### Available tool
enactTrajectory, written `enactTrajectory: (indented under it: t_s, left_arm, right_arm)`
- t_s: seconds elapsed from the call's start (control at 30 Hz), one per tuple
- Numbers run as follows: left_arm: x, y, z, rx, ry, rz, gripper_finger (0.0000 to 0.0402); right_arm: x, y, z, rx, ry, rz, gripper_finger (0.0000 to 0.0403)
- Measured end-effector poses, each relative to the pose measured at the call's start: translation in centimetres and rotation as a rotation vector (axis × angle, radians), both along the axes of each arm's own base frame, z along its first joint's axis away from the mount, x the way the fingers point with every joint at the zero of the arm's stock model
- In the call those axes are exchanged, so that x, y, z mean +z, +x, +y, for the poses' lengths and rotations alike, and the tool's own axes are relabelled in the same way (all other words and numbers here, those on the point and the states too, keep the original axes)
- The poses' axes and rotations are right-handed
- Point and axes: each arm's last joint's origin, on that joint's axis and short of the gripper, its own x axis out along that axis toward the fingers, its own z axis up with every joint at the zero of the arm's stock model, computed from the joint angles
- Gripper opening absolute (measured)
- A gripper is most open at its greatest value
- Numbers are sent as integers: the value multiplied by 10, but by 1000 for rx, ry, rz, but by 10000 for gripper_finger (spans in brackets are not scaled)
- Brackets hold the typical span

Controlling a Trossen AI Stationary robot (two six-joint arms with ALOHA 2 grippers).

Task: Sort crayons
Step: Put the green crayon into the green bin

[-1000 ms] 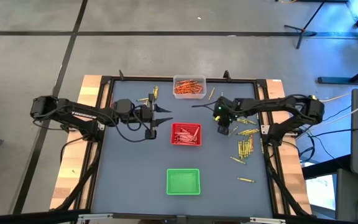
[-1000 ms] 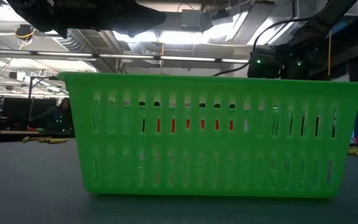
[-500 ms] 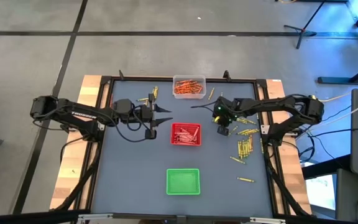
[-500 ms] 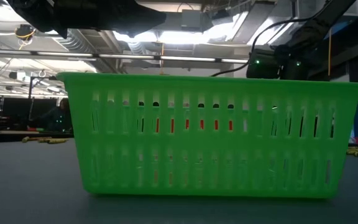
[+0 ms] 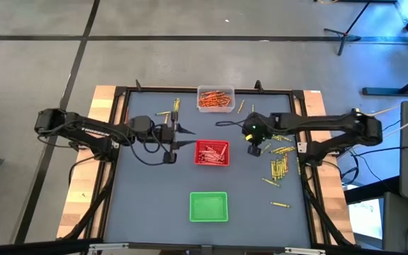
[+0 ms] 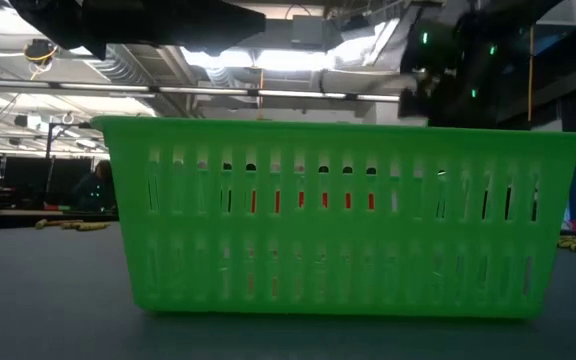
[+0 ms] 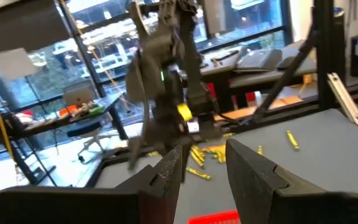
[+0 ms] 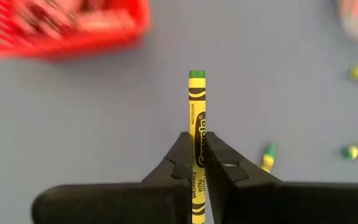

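My right gripper (image 8: 197,155) hangs over the bare mat between the red tray (image 5: 212,152) and the loose yellow-green crayons (image 5: 280,166), and it is shut on one yellow-green crayon (image 8: 196,106). In the high view this gripper (image 5: 255,149) points steeply down. My left gripper (image 5: 188,136) stays level just left of the red tray, open with nothing between its fingers (image 7: 204,171). The red tray holds red crayons. Orange crayons lie in the clear tray (image 5: 215,98). My right gripper pinches the crayon's paper-wrapped shaft (image 8: 197,142) between its two fingers (image 8: 180,163). The crayon lies along the fingers, and its green end (image 8: 196,74) sticks out past the fingertips. The fingers slant down from above. The crayon is lifted clear of the mat.
The green tray (image 5: 209,206) stands near the front edge and fills the low view (image 6: 338,215). A few crayons lie at the far left (image 5: 172,108), and one lies alone at the near right (image 5: 280,205). The mat around the green tray is bare.
My right gripper has risen from the mat beside the loose crayons; in the low view it now stands higher above the green tray's rim.
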Motion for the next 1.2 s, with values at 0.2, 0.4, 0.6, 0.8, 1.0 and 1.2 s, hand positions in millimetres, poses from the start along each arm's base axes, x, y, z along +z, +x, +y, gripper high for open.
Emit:
enactTrajectory:
  t_s: [0.2,0.4,0.6,0.8,1.0,1.2]
  left_arm:
    - [-4,0,-19,-59,-50,41,109]
    - [-10,-2,-43,-42,-93,102,109]
    - [-10,-5,-62,-35,-105,102,109]
    - [-10,-7,-69,-10,-121,98,109]
    - [-10,-8,-74,-26,-140,99,109]
    - [-10,-9,-78,-40,-139,97,109]
  right_arm:
    - [35,17,35,64,-33,-85,10]
    - [61,27,78,128,-5,-211,14]
    - [70,31,120,196,56,-348,12]
    - [65,42,151,268,93,-434,15]
    - [48,57,176,323,119,-479,16]
    - [31,71,193,359,150,-517,16]
